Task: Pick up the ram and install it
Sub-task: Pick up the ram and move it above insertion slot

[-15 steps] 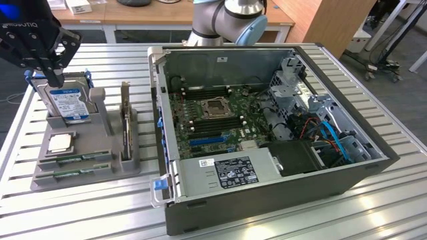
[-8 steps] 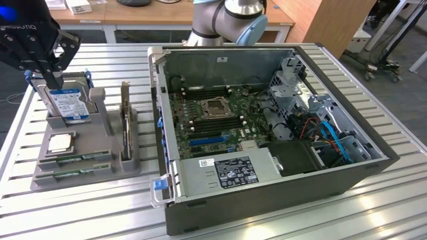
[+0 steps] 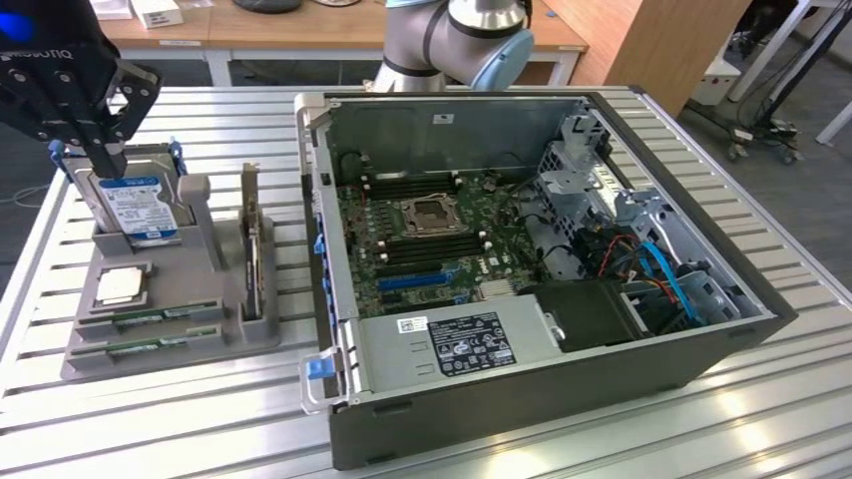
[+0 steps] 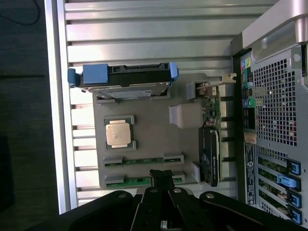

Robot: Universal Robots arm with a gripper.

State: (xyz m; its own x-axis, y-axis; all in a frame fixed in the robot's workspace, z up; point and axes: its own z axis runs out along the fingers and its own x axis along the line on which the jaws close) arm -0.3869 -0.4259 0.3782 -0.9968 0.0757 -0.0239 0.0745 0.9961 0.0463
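Your fingers (image 4: 161, 179), pressed shut and empty, hang above the grey holder (image 4: 149, 134); the ram (image 4: 137, 181) rests in it below them, long axis pointing toward the computer case (image 4: 274, 96).

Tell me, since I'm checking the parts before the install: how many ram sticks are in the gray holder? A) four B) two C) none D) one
B: one ram stick and a second ram stick stand on edge in the gray holder, near the processor chip.
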